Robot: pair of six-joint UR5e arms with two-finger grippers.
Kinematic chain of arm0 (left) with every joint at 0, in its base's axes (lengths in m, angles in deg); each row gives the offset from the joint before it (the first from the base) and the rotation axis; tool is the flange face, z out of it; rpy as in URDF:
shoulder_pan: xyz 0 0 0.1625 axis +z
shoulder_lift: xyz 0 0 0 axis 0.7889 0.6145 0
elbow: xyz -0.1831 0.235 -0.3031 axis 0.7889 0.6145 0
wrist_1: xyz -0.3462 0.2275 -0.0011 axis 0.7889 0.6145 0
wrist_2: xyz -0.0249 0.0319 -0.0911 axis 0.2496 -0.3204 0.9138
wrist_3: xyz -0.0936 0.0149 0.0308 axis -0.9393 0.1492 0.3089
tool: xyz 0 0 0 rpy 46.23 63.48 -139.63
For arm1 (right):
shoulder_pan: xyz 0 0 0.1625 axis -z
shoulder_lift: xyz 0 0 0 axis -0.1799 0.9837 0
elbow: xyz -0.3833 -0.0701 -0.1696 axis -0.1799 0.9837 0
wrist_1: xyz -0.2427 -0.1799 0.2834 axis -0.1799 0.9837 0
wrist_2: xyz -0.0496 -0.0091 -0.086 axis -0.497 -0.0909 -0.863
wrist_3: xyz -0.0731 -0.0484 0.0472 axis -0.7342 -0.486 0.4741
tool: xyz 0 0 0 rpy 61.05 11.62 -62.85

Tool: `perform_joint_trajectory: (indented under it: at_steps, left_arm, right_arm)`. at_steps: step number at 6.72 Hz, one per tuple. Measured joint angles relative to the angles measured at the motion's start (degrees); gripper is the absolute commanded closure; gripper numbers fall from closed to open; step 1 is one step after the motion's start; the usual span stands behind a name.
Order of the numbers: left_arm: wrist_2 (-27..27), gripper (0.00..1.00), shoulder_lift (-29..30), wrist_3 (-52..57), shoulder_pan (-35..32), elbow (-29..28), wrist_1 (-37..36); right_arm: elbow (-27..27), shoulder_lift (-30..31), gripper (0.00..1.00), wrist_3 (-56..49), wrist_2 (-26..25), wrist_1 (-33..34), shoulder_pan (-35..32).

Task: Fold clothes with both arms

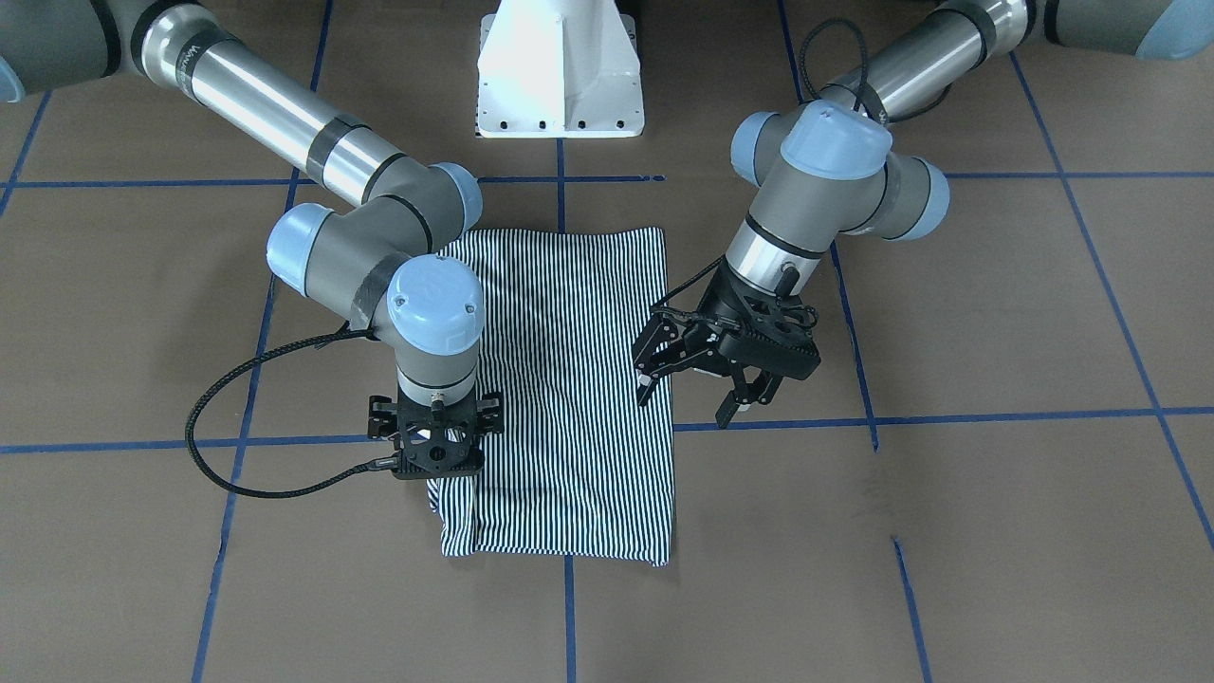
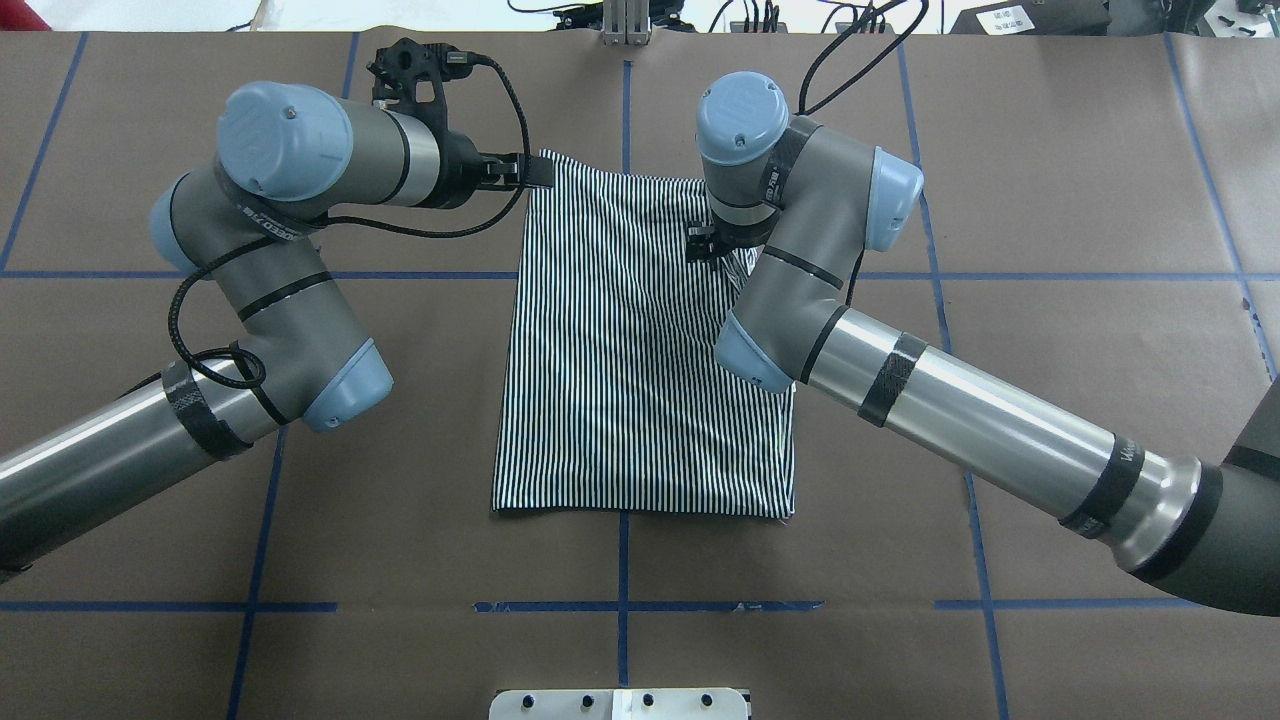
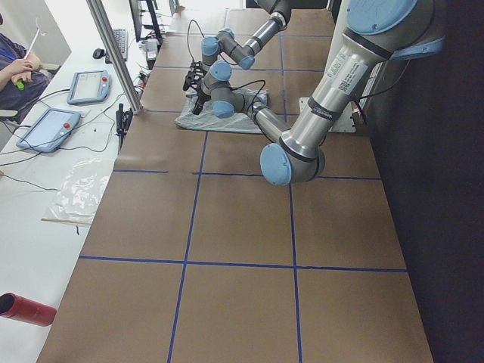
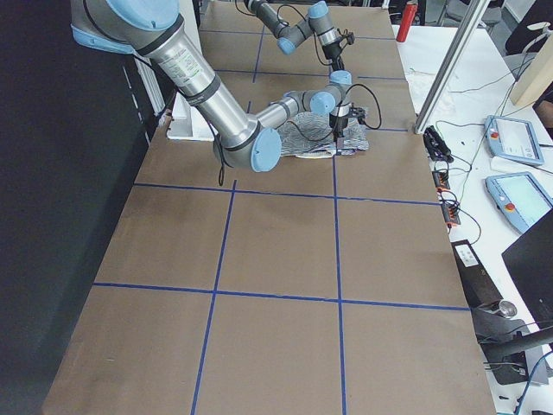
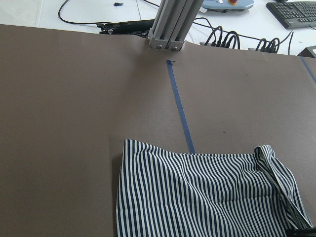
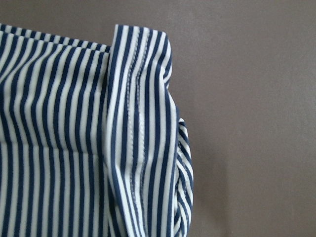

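Left end effector (image 1: 685, 403): jaws spread, nothing between them, at the left edge of the polo shirt (image 1: 569, 379); can't tell if a fingertip touches the cloth. Right end effector (image 1: 436, 453): points straight down onto the shirt's right side, toward the end far from the robot's base; fingers spread, not pinching. Polo shirt folded to a rectangle, flat on the brown surface (image 1: 948, 531); right wrist view shows a doubled-over stitched hem at its edge.
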Motion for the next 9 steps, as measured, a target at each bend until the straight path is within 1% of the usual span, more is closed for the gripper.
perform_joint_trajectory:
  at_steps: [3,6,8,9]
  left_arm:
    - [0.05,0.0,0.18,-1.73,0.14,0.32,-0.02]
    - [0.23,0.0,0.08,-2.44,0.2,0.74,-0.02]
    - [1.17,0.0,-0.06,-2.41,0.15,0.75,-0.02]
    - [1.44,0.0,-0.09,-2.59,0.12,0.74,-0.06]
  right_arm:
    - [-0.05,0.55,0.0,-5.06,0.05,3.42,-2.44]
    - [-0.25,3.19,0.0,-11.58,0.43,2.48,-6.39]
    - [-0.82,2.24,0.0,-11.36,2.56,1.84,-7.47]
    - [-1.98,1.98,0.0,-9.98,3.7,1.77,-7.61]
